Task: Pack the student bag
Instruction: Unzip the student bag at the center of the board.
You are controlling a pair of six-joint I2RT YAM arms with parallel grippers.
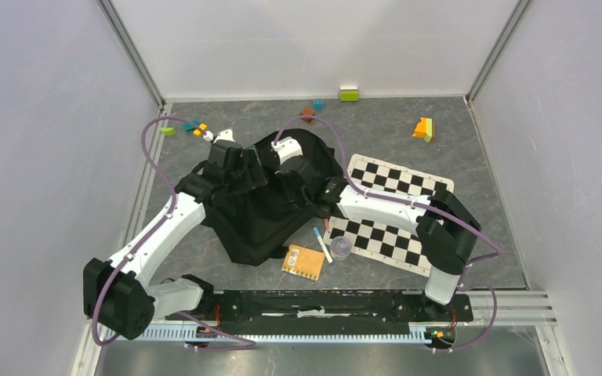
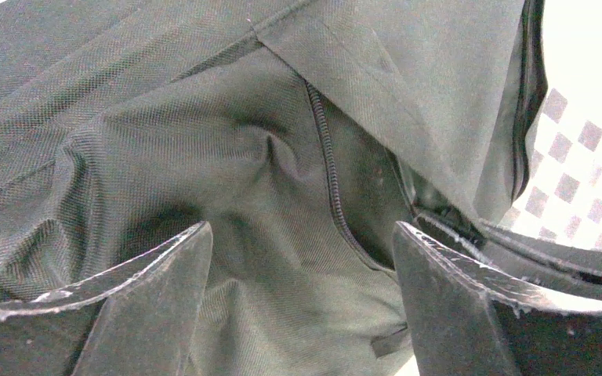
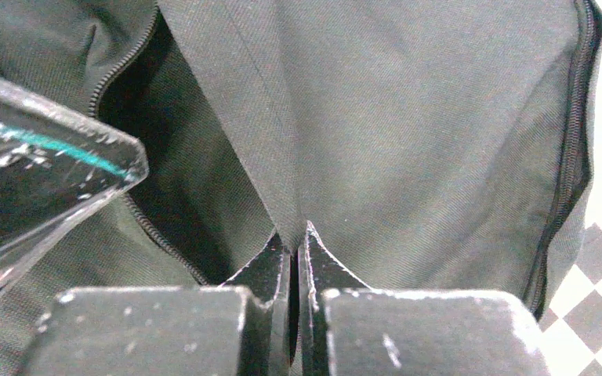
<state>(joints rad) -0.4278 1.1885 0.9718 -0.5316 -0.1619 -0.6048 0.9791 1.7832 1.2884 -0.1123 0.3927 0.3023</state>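
The student bag is a big black fabric backpack lying crumpled in the middle of the table. My left gripper hovers over its upper part, open. In the left wrist view its fingers stand wide apart with bag cloth and a zipper between them, gripping nothing. My right gripper reaches in from the right. In the right wrist view it is shut on a fold of the bag's fabric beside a zipper opening.
A checkered board lies under the right arm. An orange card, a white pen and a small clear cup lie just in front of the bag. Toy blocks and a green block sit near the back wall.
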